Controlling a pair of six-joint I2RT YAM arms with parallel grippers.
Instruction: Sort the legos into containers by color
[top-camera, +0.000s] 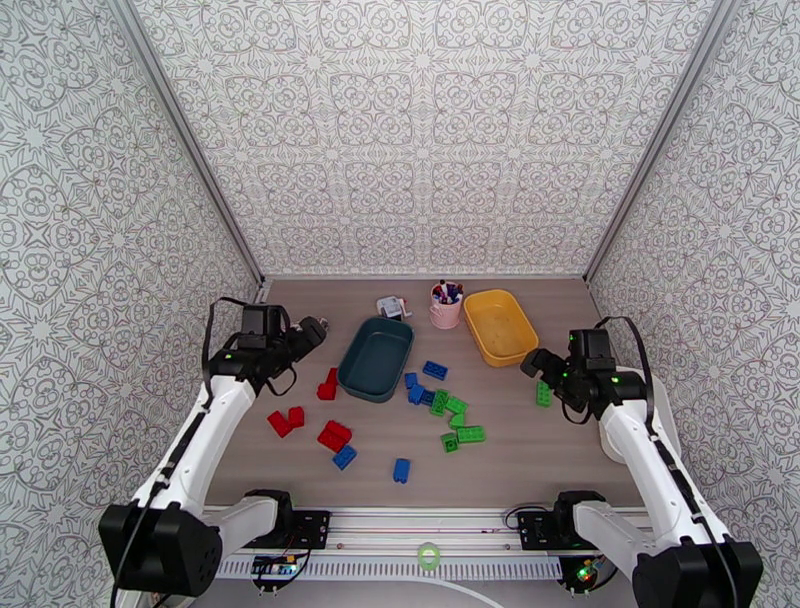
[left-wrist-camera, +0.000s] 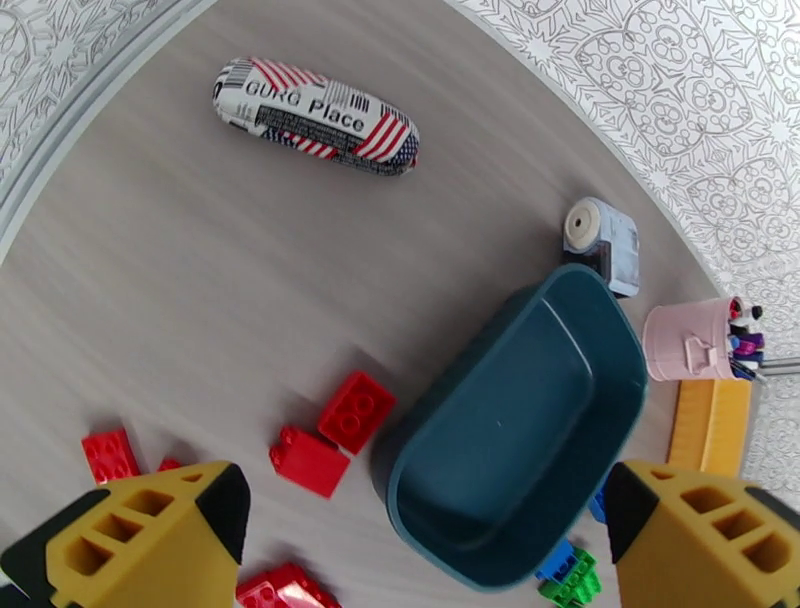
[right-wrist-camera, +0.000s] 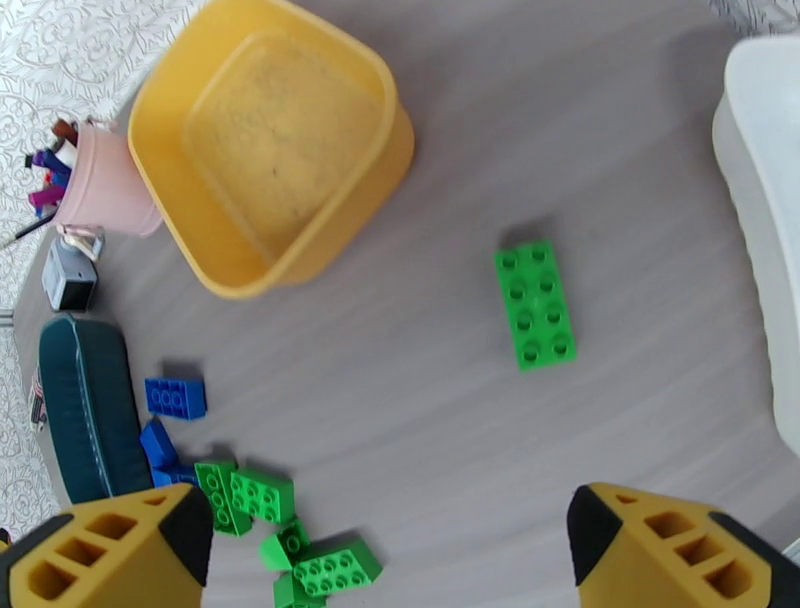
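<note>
Okay, overhead, legos (top-camera: 334, 436): studded plastic bricks loose on the wood-grain surface (top-camera: 520, 462), reds left, blues middle, greens right.
Overhead, trays: glossy dark teal tray (top-camera: 352, 384) and yellow tray (top-camera: 500, 328), both rounded rectangles, at the far side with a pink cup (top-camera: 446, 310) between them.
Overhead, claws: left claw (top-camera: 312, 332) hangs beside the dark teal tray, right claw (top-camera: 535, 362) near a lone green brick (top-camera: 544, 393); both spread wide, gripping nothing.
Left wrist: honeycombed yellow fingers (left-wrist-camera: 140, 545) wide apart; two red bricks (left-wrist-camera: 357, 410) close together just beside the teal wall; a striped, sausage-shaped packet (left-wrist-camera: 315, 115) well apart.
Right wrist: the eight-stud green brick lies flat between the yellow tray and a smooth white tray (right-wrist-camera: 765, 200).
</note>
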